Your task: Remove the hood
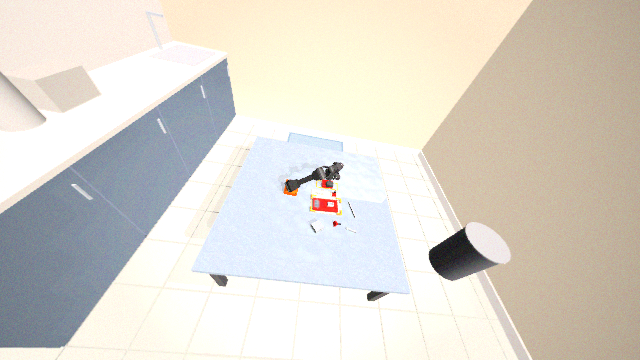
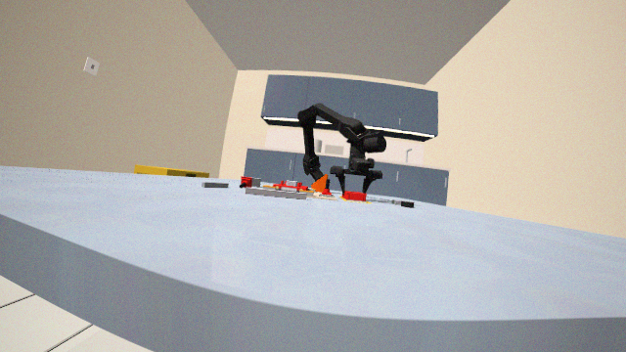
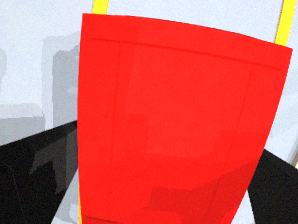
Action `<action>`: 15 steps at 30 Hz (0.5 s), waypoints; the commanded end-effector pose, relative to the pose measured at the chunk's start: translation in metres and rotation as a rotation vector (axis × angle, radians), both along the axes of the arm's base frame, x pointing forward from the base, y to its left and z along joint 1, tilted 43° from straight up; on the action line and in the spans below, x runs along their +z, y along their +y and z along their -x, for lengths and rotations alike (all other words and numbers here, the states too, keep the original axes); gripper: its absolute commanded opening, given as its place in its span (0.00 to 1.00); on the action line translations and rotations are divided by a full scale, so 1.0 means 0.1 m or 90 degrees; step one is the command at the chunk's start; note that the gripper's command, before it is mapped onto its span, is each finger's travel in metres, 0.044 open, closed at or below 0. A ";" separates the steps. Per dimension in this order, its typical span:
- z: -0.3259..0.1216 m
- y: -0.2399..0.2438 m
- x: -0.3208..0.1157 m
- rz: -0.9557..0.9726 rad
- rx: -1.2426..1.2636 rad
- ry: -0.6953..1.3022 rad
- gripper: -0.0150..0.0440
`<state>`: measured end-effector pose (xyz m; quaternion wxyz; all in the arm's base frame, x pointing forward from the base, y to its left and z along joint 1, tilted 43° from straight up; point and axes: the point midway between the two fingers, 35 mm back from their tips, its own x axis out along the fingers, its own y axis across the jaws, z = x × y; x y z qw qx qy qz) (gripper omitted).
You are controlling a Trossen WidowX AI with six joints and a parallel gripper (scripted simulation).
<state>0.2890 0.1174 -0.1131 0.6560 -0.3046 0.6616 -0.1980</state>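
The red hood (image 1: 324, 183) (image 2: 354, 197) (image 3: 175, 90) is off the car and lies level at the marked area, low at the table top; whether it touches the table is hard to tell. The marked area's yellow outline (image 3: 100, 6) runs under it. My gripper (image 2: 354, 193) (image 3: 169, 143) points down with its black fingers at the two sides of the hood, shut on it. The toy car (image 1: 325, 205) (image 2: 291, 186) is red and stands beside the marked area. The hood hides most of the area in the wrist view.
An orange piece (image 1: 291, 191) (image 2: 320, 184) is by the arm's foot. A dark thin rod (image 1: 351, 209), a pale box (image 1: 317, 226) and a small red part (image 1: 336, 224) lie around the car. A grey bar (image 2: 276, 194) and a black-ended tool (image 2: 407, 204) show too.
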 end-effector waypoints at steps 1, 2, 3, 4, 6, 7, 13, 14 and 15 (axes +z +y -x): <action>0.00 0.00 0.00 0.000 0.000 0.000 0.83; 0.00 0.00 0.00 0.000 0.000 0.000 0.88; 0.00 0.00 0.00 0.000 0.000 0.000 0.92; 0.00 0.00 0.00 0.000 0.000 0.000 0.97; 0.00 0.02 0.02 0.000 0.000 0.000 1.00; 0.00 0.05 0.05 0.000 0.000 -0.001 1.00; 0.04 0.47 0.50 0.003 0.003 -0.002 1.00; 0.04 0.49 0.53 0.003 0.003 -0.002 1.00; 0.04 0.49 0.53 0.003 0.003 -0.002 1.00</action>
